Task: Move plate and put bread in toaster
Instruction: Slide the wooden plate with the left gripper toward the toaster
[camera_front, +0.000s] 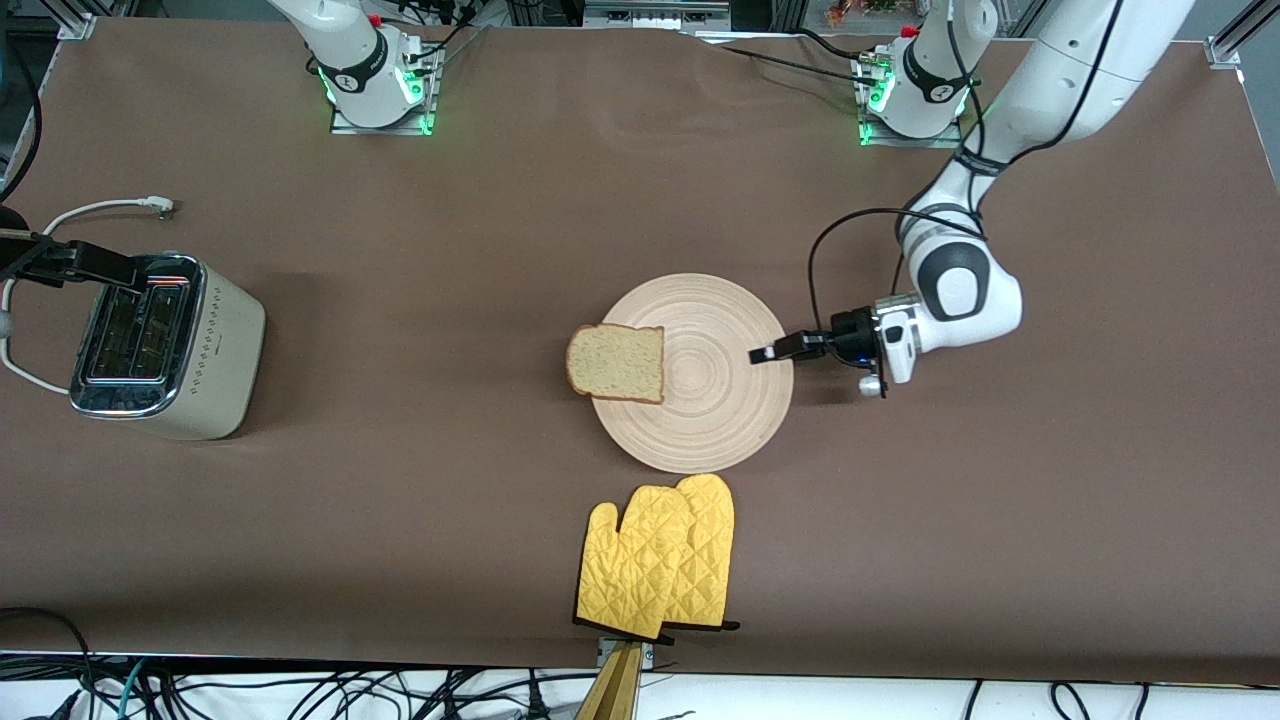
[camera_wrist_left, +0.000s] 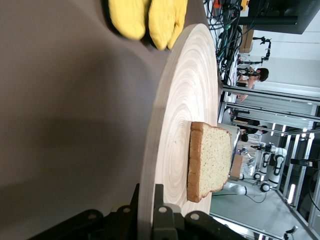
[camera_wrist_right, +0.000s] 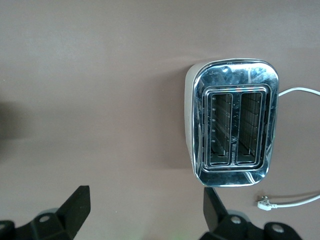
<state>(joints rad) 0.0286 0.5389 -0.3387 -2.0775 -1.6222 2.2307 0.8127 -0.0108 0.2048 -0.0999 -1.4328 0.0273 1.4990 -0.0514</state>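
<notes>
The pale wooden plate (camera_front: 720, 400) is held up over mid-table with the slice of bread (camera_front: 615, 362) on it, overhanging its rim toward the right arm's end. My left gripper (camera_front: 765, 354) is shut on the plate's rim at the left arm's end; in the left wrist view the rim (camera_wrist_left: 180, 100) runs between its fingers (camera_wrist_left: 147, 192), and the bread (camera_wrist_left: 210, 160) lies farther along the plate. The cream toaster (camera_front: 215, 350) stands at the right arm's end, slots empty. My right gripper (camera_front: 100, 265) hovers over it, open and empty; the right wrist view (camera_wrist_right: 145, 195) shows the toaster (camera_wrist_right: 232, 130) below.
A pair of yellow oven mitts (camera_front: 660, 555) lies nearer the front camera than the plate, close to the table's edge; it also shows in the left wrist view (camera_wrist_left: 147, 17). The toaster's white cord (camera_front: 100, 208) trails toward the robots' bases.
</notes>
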